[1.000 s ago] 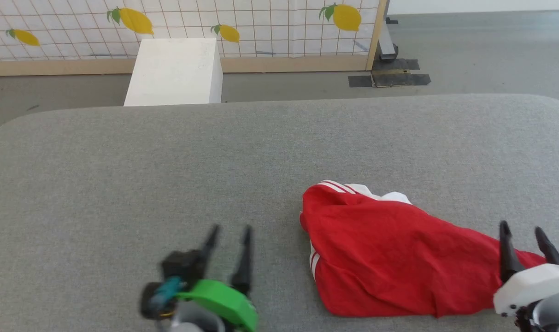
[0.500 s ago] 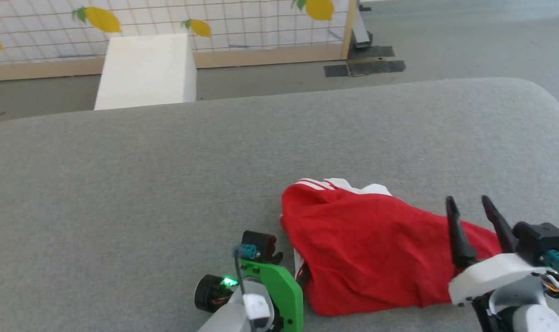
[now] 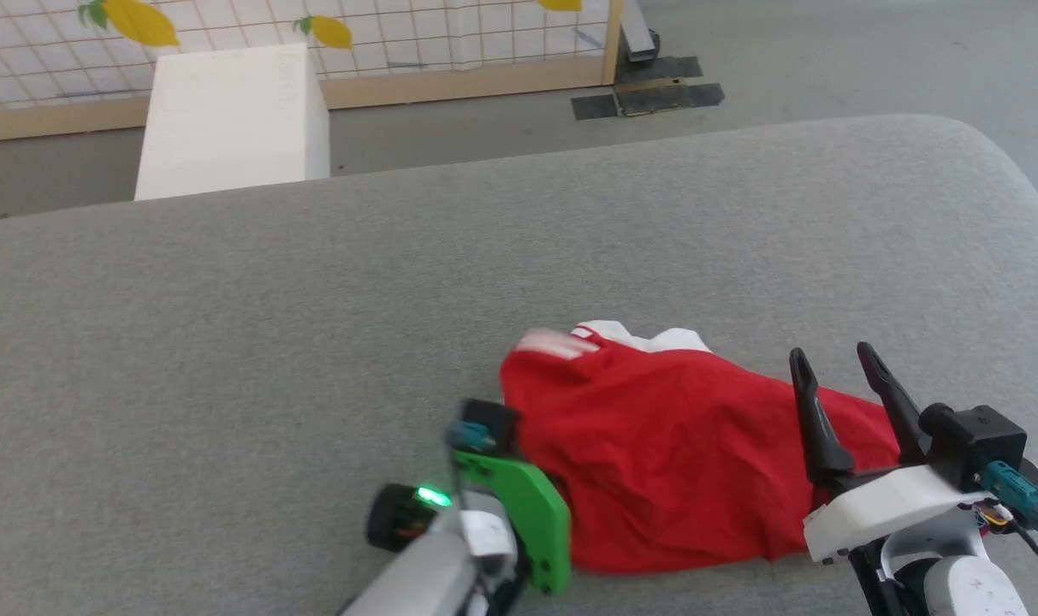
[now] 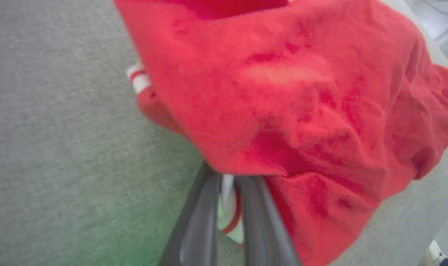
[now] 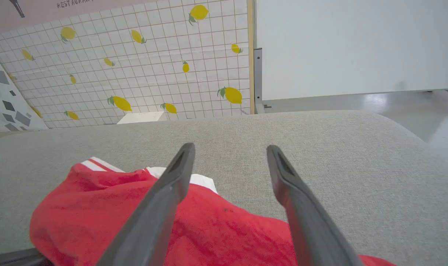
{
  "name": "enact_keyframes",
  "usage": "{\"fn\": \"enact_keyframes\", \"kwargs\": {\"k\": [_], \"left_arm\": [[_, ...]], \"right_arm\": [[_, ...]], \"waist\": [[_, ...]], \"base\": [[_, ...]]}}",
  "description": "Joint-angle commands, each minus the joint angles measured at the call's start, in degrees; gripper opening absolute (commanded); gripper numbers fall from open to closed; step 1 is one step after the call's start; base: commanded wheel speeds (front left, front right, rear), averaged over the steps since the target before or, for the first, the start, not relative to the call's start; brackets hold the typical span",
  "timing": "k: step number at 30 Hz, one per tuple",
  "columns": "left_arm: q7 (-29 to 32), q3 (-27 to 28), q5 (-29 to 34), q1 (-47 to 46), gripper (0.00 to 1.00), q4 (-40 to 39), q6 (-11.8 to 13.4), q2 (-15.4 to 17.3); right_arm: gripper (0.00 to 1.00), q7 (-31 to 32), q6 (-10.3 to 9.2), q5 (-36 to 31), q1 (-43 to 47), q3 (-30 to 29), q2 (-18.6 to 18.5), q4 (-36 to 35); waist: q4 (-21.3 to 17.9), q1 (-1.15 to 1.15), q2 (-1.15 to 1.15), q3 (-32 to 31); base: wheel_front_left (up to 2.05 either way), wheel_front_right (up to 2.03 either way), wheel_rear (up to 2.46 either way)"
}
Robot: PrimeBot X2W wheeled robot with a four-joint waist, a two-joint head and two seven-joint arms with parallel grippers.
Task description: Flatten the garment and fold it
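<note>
The red garment lies crumpled, its white striped sleeves partly showing.

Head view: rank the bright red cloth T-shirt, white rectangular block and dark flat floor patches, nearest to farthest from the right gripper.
1. Red cloth T-shirt, beneath the right gripper.
2. Dark floor patches, beyond the table.
3. White block, far left.

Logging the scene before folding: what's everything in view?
garment: one, red with white sleeves, crumpled on the table, near right.
table: one, grey fabric, across the foreground.
box: one, white, beyond the table's far edge.
panel: one, white grid with yellow lemons, behind the box.
left claw: one, dark, shut on the garment's striped edge.
right claw: one, dark, open, above the garment's right end.
</note>
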Motion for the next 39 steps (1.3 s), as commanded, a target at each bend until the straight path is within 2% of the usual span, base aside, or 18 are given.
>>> {"fn": "enact_keyframes", "kwargs": {"k": [1,6,11,17,21,22,23,24,27,31,34,39], "left_arm": [[-3.4,1.9,0.6,0.5,0.00,-0.7,1.5,1.0],[-15.3,9.5,-0.3,3.4,0.00,-4.7,5.7,3.7],[-20.4,15.9,-1.5,8.1,0.00,-9.1,10.0,7.6],[-18.3,19.0,-2.8,14.6,0.00,-11.9,13.8,11.2],[-11.1,17.4,-3.7,18.6,0.00,-11.3,15.4,13.0],[-9.0,17.1,-4.3,19.5,0.31,-11.5,15.7,13.2],[-7.9,16.8,-4.6,20.1,0.49,-12.0,15.6,13.4],[-7.4,16.9,-5.1,20.6,1.00,-12.9,15.5,13.4],[-8.9,17.7,-6.0,21.5,1.00,-15.4,14.8,13.3],[-16.0,19.3,-5.0,21.2,1.00,-18.1,13.1,13.4],[-22.9,20.7,-3.5,20.1,1.00,-19.0,12.0,13.1],[-26.7,23.6,0.4,18.3,1.00,-19.9,9.6,11.8]], "right_arm": [[1.00,-0.4,-0.09,-0.1,-0.3,0.1,0.0,0.0],[1.00,-0.8,-0.09,-0.4,0.0,-0.5,0.0,-0.1],[1.00,-0.4,-0.09,-0.5,0.5,-0.8,0.0,-0.1],[1.00,1.2,-0.09,-0.1,1.4,-0.6,0.0,0.4],[1.00,3.0,-0.09,0.2,1.7,-0.4,0.0,0.9],[1.00,3.5,-0.09,0.2,1.8,-0.6,0.0,0.9],[1.00,4.0,-0.09,0.2,1.9,-1.0,0.0,1.0],[1.00,4.4,-0.09,0.2,2.0,-1.3,0.0,1.1],[1.00,5.1,-0.09,-0.4,1.8,-2.3,0.0,1.4],[1.00,6.6,-0.09,-1.8,0.1,-4.0,0.0,2.9],[1.00,9.2,-0.09,-1.9,-2.7,-5.4,0.0,6.0],[1.00,16.2,-0.09,-1.4,-8.5,-6.6,0.0,13.2]], "waist": [[1.6,0.00,0.00,-0.8],[5.1,0.00,0.00,-2.4],[8.7,0.00,0.00,-3.8],[12.5,0.00,0.00,-4.5],[14.0,0.00,0.00,-4.7],[14.4,0.00,0.00,-4.7],[14.7,0.00,0.00,-4.7],[15.0,0.00,0.00,-4.6],[15.7,0.00,0.00,-4.4],[16.8,0.00,0.00,-3.6],[17.6,0.00,0.00,-2.7],[18.8,0.00,0.00,-1.2]], "base": [[0.00,0.00,0.00],[0.00,0.00,0.00],[0.00,0.00,0.00],[0.00,0.00,0.00],[0.00,0.00,0.00],[0.00,0.00,0.00],[0.00,0.00,0.00],[0.00,0.00,0.00],[0.00,0.00,0.00],[0.00,0.00,0.00],[0.00,0.00,0.00],[0.00,0.00,0.00]]}}
